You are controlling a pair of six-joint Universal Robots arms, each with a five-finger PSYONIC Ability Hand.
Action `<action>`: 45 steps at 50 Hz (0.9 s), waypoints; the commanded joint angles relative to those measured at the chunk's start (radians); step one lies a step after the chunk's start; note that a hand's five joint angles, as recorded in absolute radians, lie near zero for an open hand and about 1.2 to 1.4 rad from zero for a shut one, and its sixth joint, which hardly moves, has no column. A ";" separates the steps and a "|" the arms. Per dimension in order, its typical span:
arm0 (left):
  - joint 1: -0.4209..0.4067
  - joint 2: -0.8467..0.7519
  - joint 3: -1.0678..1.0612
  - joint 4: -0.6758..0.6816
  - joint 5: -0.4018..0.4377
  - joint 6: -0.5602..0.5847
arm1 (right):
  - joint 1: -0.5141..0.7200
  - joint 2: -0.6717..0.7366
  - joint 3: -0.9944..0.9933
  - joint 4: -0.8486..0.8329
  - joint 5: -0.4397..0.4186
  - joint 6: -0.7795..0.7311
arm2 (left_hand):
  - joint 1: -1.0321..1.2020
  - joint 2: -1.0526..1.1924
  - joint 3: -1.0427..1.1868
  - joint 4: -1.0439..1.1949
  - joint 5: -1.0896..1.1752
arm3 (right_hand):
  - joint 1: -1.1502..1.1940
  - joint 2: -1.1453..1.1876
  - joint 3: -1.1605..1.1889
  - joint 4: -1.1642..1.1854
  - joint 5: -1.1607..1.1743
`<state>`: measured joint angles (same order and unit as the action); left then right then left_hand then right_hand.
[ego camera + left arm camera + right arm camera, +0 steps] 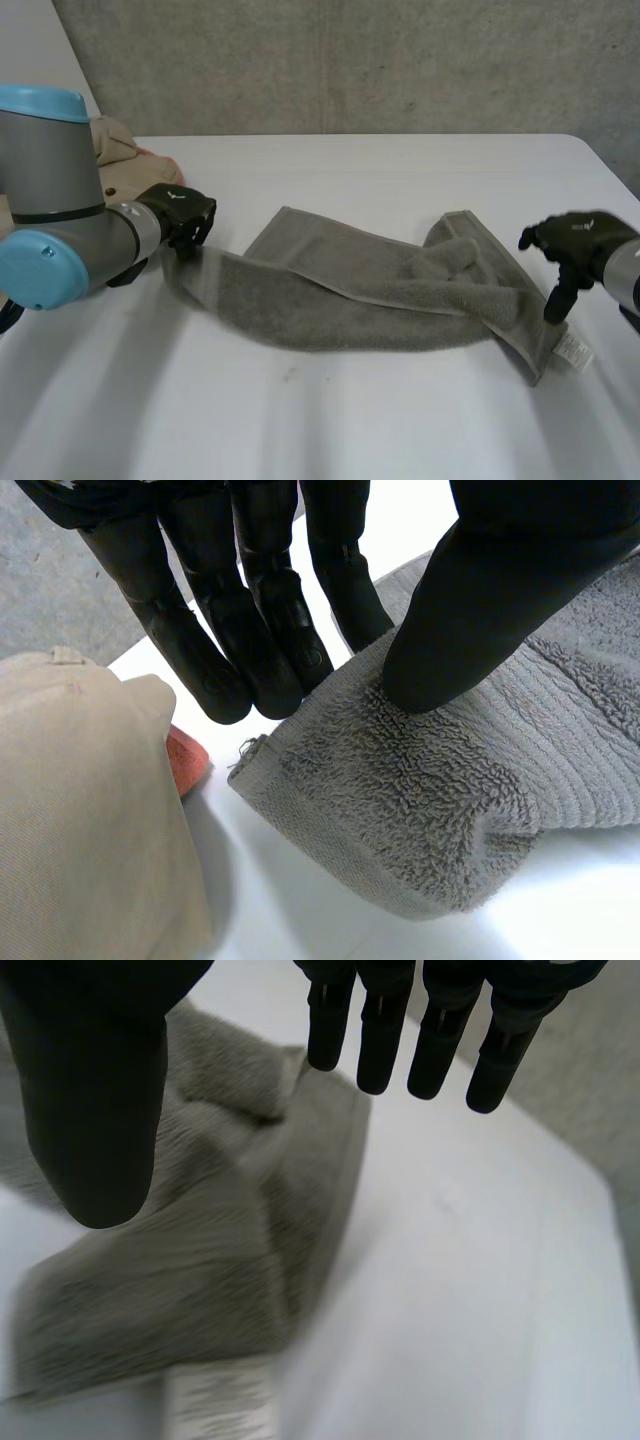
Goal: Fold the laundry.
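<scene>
The left hand [250, 630] pinches one corner of the grey terry-cloth towel [450, 810], with the thumb pressed into the looped pile and the fingers behind the hemmed edge. In the head view that corner is held raised at centre left. The towel's long axis runs across the white table [400, 430] toward the lower right, rumpled midway. There the right hand [575, 242] hovers with fingers straight, grasping nothing. The end bearing a white care label [572, 350] lies just beneath its fingertips, probably its next target. A beige woven cloth heap [115, 150] sits at upper left.
</scene>
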<state>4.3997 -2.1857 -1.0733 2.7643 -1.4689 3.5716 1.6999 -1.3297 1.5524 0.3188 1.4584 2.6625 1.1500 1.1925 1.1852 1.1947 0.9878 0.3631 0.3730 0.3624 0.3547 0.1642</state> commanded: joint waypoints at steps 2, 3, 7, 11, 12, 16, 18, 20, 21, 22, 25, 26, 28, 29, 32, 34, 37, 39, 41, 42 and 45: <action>0.003 -0.006 -0.007 -0.003 0.006 0.001 | 0.001 0.007 0.164 -0.156 0.002 0.140 | 0.246 0.204 0.211 0.202 0.234 | -0.045 -0.055 -0.044 -0.036 -0.020; 0.001 -0.008 -0.007 0.000 0.006 0.001 | 0.006 0.012 0.188 -0.206 0.006 0.155 | 0.246 0.204 0.211 0.202 0.234 | -0.042 -0.052 -0.041 -0.033 -0.017; 0.000 -0.008 -0.008 0.001 0.007 0.003 | 0.023 0.050 0.218 -0.302 0.025 0.163 | 0.246 0.204 0.211 0.202 0.234 | -0.018 -0.028 -0.018 -0.010 0.006; -0.002 -0.014 -0.007 0.000 0.007 0.003 | 0.032 0.119 0.210 -0.351 0.049 0.162 | 0.246 0.204 0.211 0.202 0.234 | 0.265 0.255 0.265 0.273 0.289; -0.002 -0.016 -0.008 0.000 0.007 0.003 | 0.032 0.130 0.204 -0.357 0.054 0.162 | 0.246 0.204 0.211 0.202 0.234 | 0.415 0.405 0.415 0.423 0.439; 0.000 -0.040 0.003 0.003 0.010 0.006 | 0.030 0.168 0.150 -0.388 0.050 0.137 | 0.246 0.204 0.211 0.202 0.234 | 1.033 1.023 1.034 1.042 1.058; 0.000 -0.054 0.024 0.008 0.010 0.016 | 0.032 0.181 0.120 -0.394 0.040 0.110 | 0.246 0.204 0.211 0.202 0.234 | 1.033 1.023 1.034 1.042 1.058; 0.000 -0.077 0.091 0.020 0.007 0.050 | 0.041 0.191 0.051 -0.403 0.037 0.042 | 0.246 0.204 0.211 0.202 0.234 | 1.033 1.023 1.034 1.042 1.058; -0.002 -0.080 0.122 0.024 0.006 0.067 | 0.047 0.196 0.020 -0.406 0.037 0.016 | 0.246 0.204 0.211 0.202 0.234 | 1.033 1.023 1.034 1.042 1.058; -0.003 -0.083 0.157 0.029 0.002 0.082 | 0.052 0.202 -0.015 -0.411 0.037 -0.010 | 0.246 0.204 0.211 0.202 0.234 | 1.033 1.023 1.034 1.042 1.058; -0.003 -0.068 0.320 0.073 -0.008 0.134 | 0.073 0.233 -0.216 -0.458 0.059 -0.078 | 0.246 0.204 0.211 0.202 0.234 | 1.033 1.023 1.034 1.042 1.058; 0.001 -0.046 0.399 0.121 -0.020 0.141 | 0.081 0.242 -0.314 -0.490 0.084 -0.082 | 0.246 0.204 0.211 0.202 0.234 | 1.033 1.023 1.034 1.042 1.058; 0.003 -0.013 0.458 0.188 -0.036 0.125 | 0.086 0.250 -0.405 -0.532 0.111 -0.075 | 0.246 0.204 0.211 0.202 0.234 | 1.033 1.023 1.034 1.042 1.058; 0.004 0.006 0.473 0.227 -0.043 0.112 | 0.086 0.251 -0.443 -0.558 0.120 -0.070 | 0.246 0.204 0.211 0.202 0.234 | 1.033 1.023 1.034 1.042 1.058; 0.020 0.089 0.474 0.423 -0.068 0.041 | 0.083 0.250 -0.552 -0.684 0.143 -0.046 | 0.246 0.204 0.211 0.202 0.234 | 1.033 1.023 1.034 1.042 1.058; 0.029 0.139 0.437 0.579 -0.076 -0.017 | 0.078 0.247 -0.580 -0.772 0.129 -0.015 | 0.246 0.204 0.211 0.202 0.234 | 1.033 1.023 1.034 1.042 1.058; 0.040 0.178 0.365 0.694 -0.073 -0.059 | 0.075 0.250 -0.597 -0.822 0.091 0.011 | 0.246 0.204 0.211 0.202 0.234 | 1.033 1.023 1.034 1.042 1.058; 0.043 0.188 0.328 0.692 -0.064 -0.063 | 0.073 0.256 -0.600 -0.804 0.069 0.011 | 0.246 0.204 0.211 0.202 0.234 | 1.033 1.023 1.034 1.042 1.058; 0.047 0.192 0.273 0.670 -0.044 -0.070 | 0.066 0.267 -0.594 -0.755 0.040 0.010 | 0.246 0.204 0.211 0.202 0.234 | 1.033 1.023 1.034 1.042 1.058; 0.049 0.190 0.253 0.661 -0.041 -0.071 | 0.063 0.270 -0.591 -0.735 0.030 0.010 | 0.246 0.204 0.211 0.202 0.234 | 1.033 1.023 1.034 1.042 1.058; 0.063 0.176 0.164 0.638 -0.034 -0.079 | 0.052 0.285 -0.562 -0.648 -0.013 0.010 | 0.246 0.204 0.211 0.202 0.234 | 1.033 1.023 1.034 1.042 1.058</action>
<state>4.4444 -2.0014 -0.7542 3.4360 -1.5266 3.5103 1.7686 -1.0675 0.9482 -0.4543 1.5214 2.6693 1.1500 1.1953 1.1877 1.1981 0.9878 1.0896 1.1701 1.1821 1.1944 1.0033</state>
